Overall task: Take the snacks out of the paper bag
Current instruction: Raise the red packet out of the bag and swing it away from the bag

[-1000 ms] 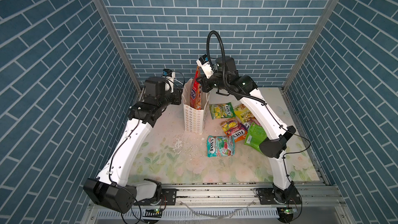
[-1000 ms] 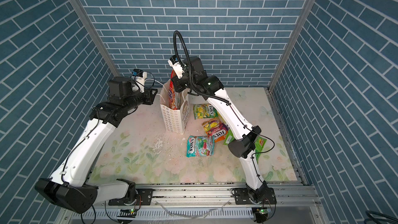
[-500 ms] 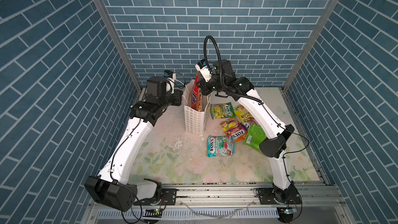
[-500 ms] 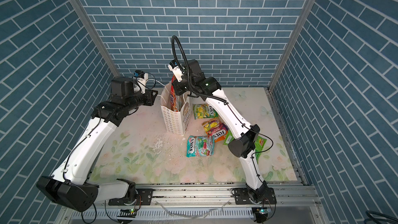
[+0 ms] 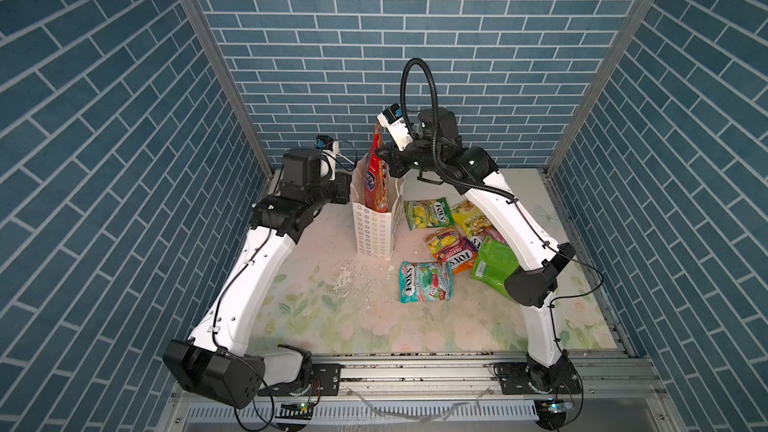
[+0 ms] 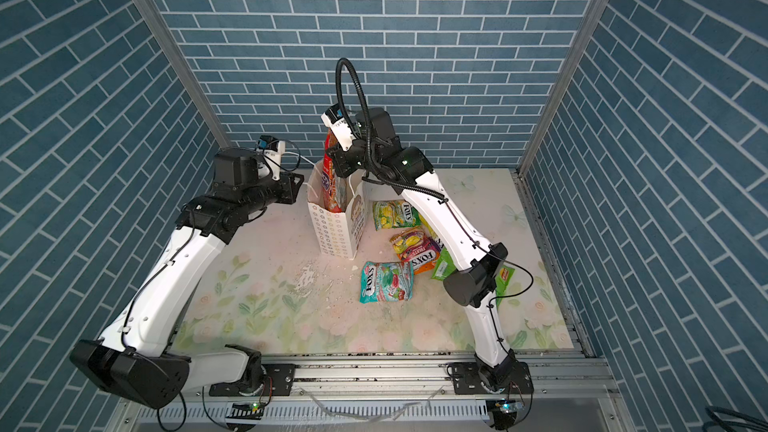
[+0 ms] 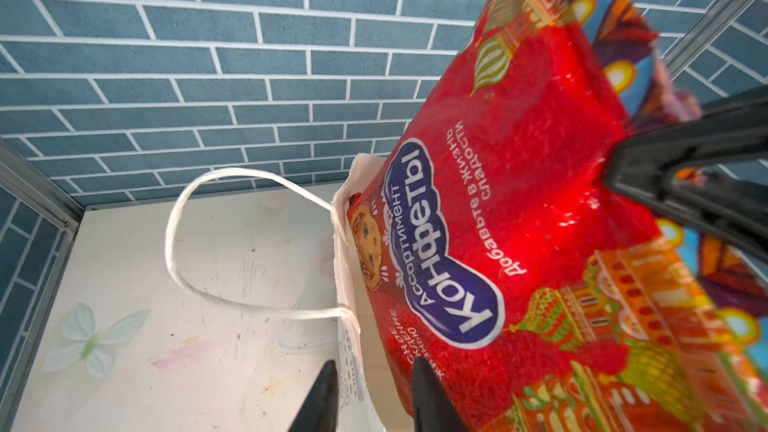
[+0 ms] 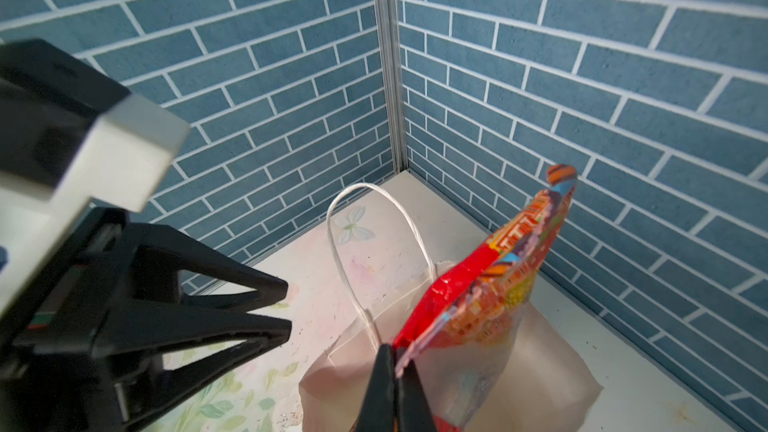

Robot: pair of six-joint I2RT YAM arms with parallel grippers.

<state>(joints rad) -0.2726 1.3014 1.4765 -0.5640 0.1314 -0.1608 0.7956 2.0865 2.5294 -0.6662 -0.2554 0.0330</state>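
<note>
The red packet [image 5: 375,170] stood on end, long axis upright, its lower half inside the paper bag [image 5: 374,234] far back on the counter [image 5: 332,326]. The right jaws, reaching in from its right, were pinched shut on its upper edge. The left jaws stood part open at the bag's left wall, apparently gripping nothing.
</note>
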